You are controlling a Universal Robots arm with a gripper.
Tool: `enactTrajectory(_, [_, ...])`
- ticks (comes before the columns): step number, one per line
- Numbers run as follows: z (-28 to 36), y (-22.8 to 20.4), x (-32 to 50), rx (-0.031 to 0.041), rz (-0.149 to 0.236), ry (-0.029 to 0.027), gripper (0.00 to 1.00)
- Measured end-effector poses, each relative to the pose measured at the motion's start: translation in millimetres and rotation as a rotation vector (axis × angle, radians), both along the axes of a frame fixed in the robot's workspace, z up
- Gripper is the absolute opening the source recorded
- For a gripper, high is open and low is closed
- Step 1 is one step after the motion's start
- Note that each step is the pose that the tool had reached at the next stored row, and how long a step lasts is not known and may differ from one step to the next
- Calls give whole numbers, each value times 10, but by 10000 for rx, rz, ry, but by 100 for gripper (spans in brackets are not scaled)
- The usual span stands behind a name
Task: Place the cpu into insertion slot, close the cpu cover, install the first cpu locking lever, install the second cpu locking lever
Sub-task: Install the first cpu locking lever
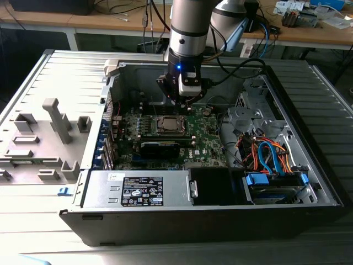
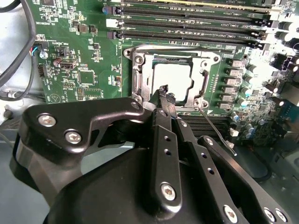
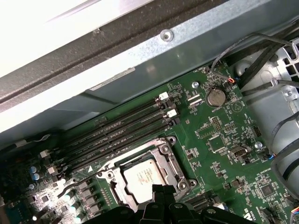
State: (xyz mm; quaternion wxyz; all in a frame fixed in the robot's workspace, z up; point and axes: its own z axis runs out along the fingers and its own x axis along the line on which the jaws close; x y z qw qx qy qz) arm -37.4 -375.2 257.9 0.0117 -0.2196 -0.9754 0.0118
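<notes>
1. Pincer (image 2: 166,95): fingers pressed together with nothing between them that I can see. The tips are down at the near edge of the cover plate (image 2: 138,74). I can't tell if they actually touch it. My guess is they're closed so they work as one narrow poker, for pushing rather than grabbing.
2. Right past the tips, the chip (image 2: 171,77) sits flat in the socket (image 2: 174,51). Its grey top shows through the plate's cut-out. The plate lies down over it, so I'd call the chip seated and the cover shut.
3. Just beside the tips, a thin lever (image 2: 216,128) pokes out from the socket corner across the board (image 2: 79,56). It looks unlatched to me, which would explain parking the pincer this close.
4. Beyond the socket, on the far side from the pincer, run the memory slots (image 2: 187,21).
5. In the exterior view the arm drops straight down into the open case (image 1: 193,223). The case lies on its side so the board faces up at the pincer.
</notes>
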Motion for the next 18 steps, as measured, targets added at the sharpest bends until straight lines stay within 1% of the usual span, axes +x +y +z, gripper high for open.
enactTrajectory(18, [0,0,0,0,300,0,11])
